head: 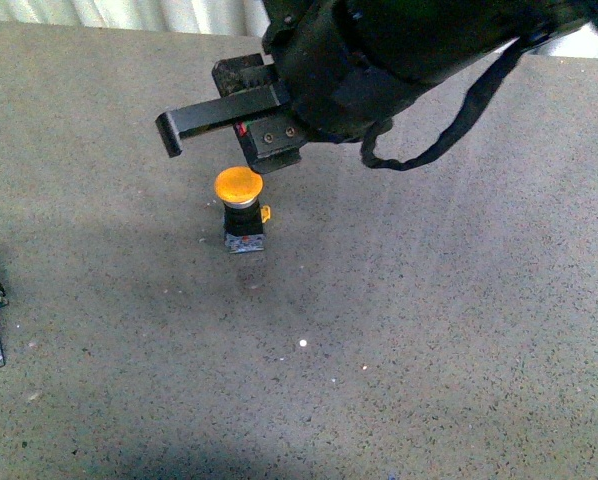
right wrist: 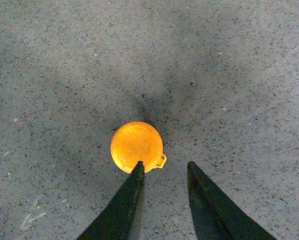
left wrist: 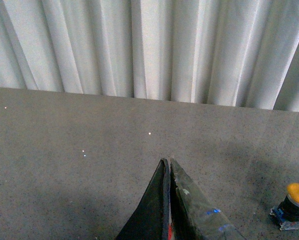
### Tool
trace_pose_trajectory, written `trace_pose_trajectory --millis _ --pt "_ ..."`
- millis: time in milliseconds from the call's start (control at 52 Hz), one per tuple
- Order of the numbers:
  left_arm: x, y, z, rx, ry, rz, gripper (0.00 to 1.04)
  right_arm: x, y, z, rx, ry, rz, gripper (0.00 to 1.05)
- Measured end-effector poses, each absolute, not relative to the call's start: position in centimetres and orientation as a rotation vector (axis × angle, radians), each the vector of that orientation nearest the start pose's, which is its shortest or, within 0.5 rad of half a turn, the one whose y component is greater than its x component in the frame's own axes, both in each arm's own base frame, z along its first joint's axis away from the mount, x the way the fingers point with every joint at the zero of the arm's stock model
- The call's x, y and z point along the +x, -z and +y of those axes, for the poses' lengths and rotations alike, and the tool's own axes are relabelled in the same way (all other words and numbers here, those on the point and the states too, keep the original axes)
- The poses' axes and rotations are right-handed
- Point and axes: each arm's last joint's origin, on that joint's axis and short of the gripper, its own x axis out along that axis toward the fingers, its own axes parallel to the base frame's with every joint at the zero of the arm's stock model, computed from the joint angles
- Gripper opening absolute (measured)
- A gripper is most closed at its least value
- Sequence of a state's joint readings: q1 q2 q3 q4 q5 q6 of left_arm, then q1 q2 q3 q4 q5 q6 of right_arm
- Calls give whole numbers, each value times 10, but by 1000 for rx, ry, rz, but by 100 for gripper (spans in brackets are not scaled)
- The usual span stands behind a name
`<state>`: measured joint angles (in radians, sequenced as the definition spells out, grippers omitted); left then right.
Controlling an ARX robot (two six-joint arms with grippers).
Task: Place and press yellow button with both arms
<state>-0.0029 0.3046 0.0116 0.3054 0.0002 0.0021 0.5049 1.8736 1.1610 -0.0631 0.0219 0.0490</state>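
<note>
The yellow button (right wrist: 136, 145) hides its own body beneath its cap.

All three views on yellow button (head: 239, 186)

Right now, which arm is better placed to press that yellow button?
Right. The right gripper, open, hangs over the yellow button; the left gripper, shut, sits well away from it.

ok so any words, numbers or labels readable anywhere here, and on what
No text can be read.
yellow button: its grey-blue base is too blurred to tell whether it bears print.
right gripper: a small red patch near its jaws, no letters visible.
table, curtain: no print.
</note>
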Motion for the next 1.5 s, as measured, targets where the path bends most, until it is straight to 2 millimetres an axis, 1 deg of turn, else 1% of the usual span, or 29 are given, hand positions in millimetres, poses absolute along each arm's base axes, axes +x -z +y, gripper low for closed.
trace_pose_trajectory --millis 58,77,115,135,423,500,558,1058,1250,1500 --pt "116 -171 0 2 3 -12 1 346 -170 194 -160 -443 775 15" --pt "115 -171 0 2 3 -12 1 347 -168 197 -161 -447 780 10" --pt "114 -170 0 2 3 -12 1 348 -167 199 -160 -452 786 3" --pt "114 -170 0 2 3 -12 1 348 -166 200 -159 -453 787 1" --pt "108 -170 0 2 3 -12 1 351 -159 209 -151 -466 820 1" --pt "101 -165 0 2 3 22 1 352 -157 210 -152 -466 826 1" --pt "98 -167 0 2 3 1 1 352 -156 209 -152 -461 830 1" --pt "98 -166 0 2 2 5 1 358 -146 212 -163 -447 870 1" --pt "98 -166 0 2 2 5 1 358 -142 213 -179 -436 902 1" --pt "98 -166 0 2 2 5 1 358 -138 214 -183 -433 903 1"
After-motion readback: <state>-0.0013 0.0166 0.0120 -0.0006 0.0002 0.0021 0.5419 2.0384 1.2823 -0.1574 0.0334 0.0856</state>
